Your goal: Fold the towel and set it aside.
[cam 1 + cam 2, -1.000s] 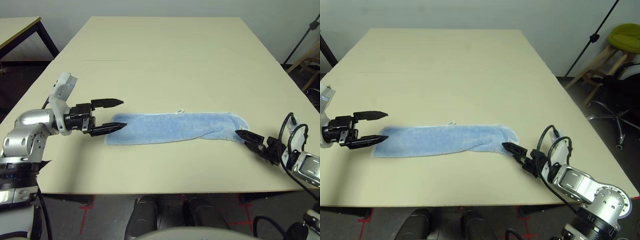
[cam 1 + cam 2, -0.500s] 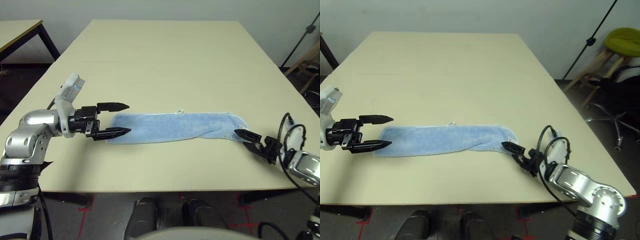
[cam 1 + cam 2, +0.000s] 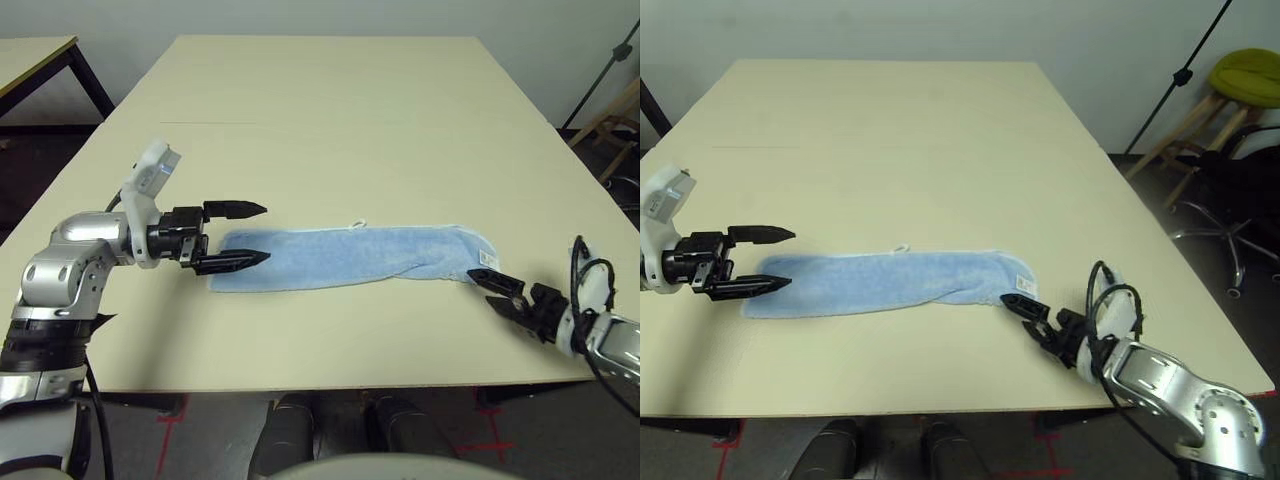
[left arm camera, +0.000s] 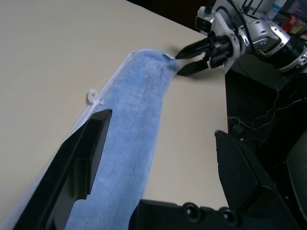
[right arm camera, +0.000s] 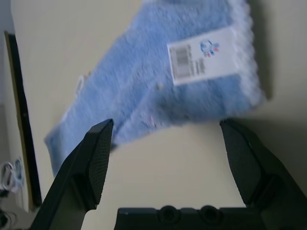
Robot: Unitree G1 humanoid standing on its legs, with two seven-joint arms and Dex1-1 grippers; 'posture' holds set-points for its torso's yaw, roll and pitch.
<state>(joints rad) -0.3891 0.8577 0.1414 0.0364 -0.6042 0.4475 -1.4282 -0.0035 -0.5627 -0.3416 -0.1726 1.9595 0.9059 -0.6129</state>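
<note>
Here we are at the fingertips, and the left gripper (image 3: 268,234) has its two black fingers standing wide apart, nothing between them, over the picture-left end of the towel (image 3: 350,256). Across to the right gripper (image 3: 494,294), and its fingers are spread too, with nothing gripped, one tip right by the towel's other end. Out to the towel itself, light blue and fluffy, lying in a long, narrow folded strip across the near part of the table (image 3: 330,130), roughly side-on to the robot. A small white loop (image 3: 358,224) pokes out along the far edge, and pale stitching trims the border. Now the label (image 5: 203,56), at the robot's right end: white, a barcode printed on it, a little blue and red mark beside that, the small print too blurred to read. Wider still, the table's top is plain and cream-coloured, and beyond it stands a pale grey wall (image 3: 330,15). Off to the right, a stool (image 3: 1248,78) with a green seat and wooden legs, a dark wheeled chair (image 3: 1240,190) near it, and red tape marks (image 3: 485,445) down on the dark floor (image 3: 225,440).
</note>
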